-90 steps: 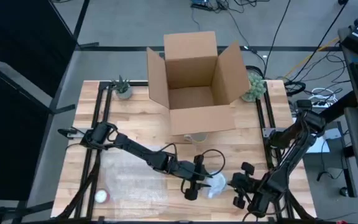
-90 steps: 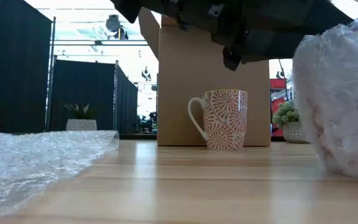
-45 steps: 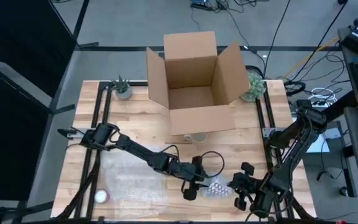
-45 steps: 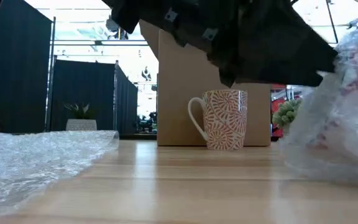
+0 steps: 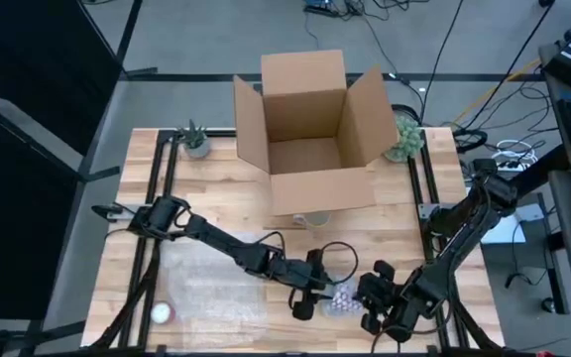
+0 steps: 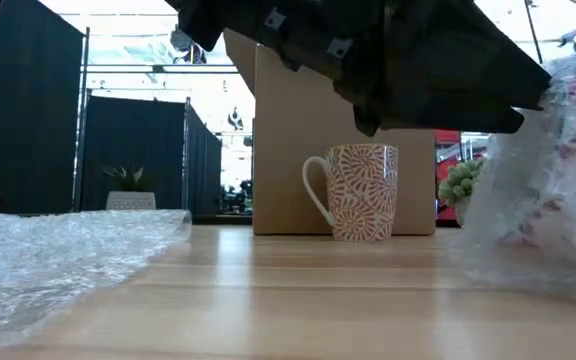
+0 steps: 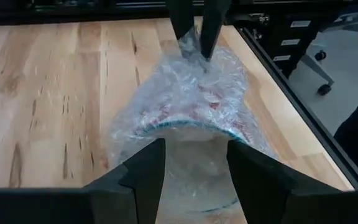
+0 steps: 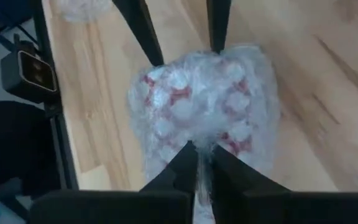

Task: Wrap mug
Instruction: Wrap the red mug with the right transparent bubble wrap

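Observation:
A mug wrapped in bubble wrap [image 5: 340,297] lies on the table near the front edge, between my two grippers; red pattern shows through the wrap [image 8: 204,106]. My left gripper [image 7: 196,162] stands open at the bundle's left end, a finger on either side of the teal rim [image 7: 185,124]. My right gripper [image 8: 201,163] is shut on the wrap at the bundle's right end. An unwrapped patterned mug [image 6: 358,190] stands upright in front of the cardboard box [image 5: 310,119]. My left gripper's fingers [image 8: 151,46] reach the bundle's left end; whether they touch it I cannot tell. My right gripper pinches a bunched bit of bubble wrap [image 8: 201,142] at the bundle's right end between its two fingers, coming from the table's right. The bundle rests on the table.
A loose sheet of bubble wrap [image 5: 206,288] lies at the front left, with a small white round thing [image 5: 162,313] beside it. The open box stands at the far middle, small potted plants [image 5: 196,141] at both far corners. A black cable loop [image 5: 337,253] stands out from my left arm's wrist.
My right gripper has gone toward the table's left, up to the bundle. The wrapped mug has tipped over and its wrap has spread out flatter on the table. The left arm has come lower over it.

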Action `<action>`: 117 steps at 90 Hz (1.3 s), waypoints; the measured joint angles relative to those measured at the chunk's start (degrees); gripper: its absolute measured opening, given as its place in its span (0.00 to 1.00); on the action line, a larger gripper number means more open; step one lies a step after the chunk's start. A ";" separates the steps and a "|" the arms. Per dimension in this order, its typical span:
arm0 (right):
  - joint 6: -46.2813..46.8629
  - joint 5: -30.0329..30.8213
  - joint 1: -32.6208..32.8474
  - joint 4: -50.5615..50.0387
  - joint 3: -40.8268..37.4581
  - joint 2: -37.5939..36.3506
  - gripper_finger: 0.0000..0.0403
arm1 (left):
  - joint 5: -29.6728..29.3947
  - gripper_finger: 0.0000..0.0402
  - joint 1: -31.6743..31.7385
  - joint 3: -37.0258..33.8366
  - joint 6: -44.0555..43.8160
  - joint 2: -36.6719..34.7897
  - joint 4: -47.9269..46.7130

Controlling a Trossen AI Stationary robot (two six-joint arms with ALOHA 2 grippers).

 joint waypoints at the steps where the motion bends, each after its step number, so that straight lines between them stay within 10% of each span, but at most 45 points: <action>1: -0.07 -0.04 0.00 0.12 0.00 0.01 0.08 | 0.00 0.41 0.00 0.00 0.00 -0.01 0.03; 42: 0.49 5.10 -0.02 1.83 -0.09 7.09 0.44 | 0.90 0.41 -0.11 -0.04 -0.37 -0.04 0.62; 117: -3.31 5.40 2.21 -0.03 -0.80 -3.76 0.46 | 2.71 0.41 -0.17 1.55 -1.50 -0.32 3.36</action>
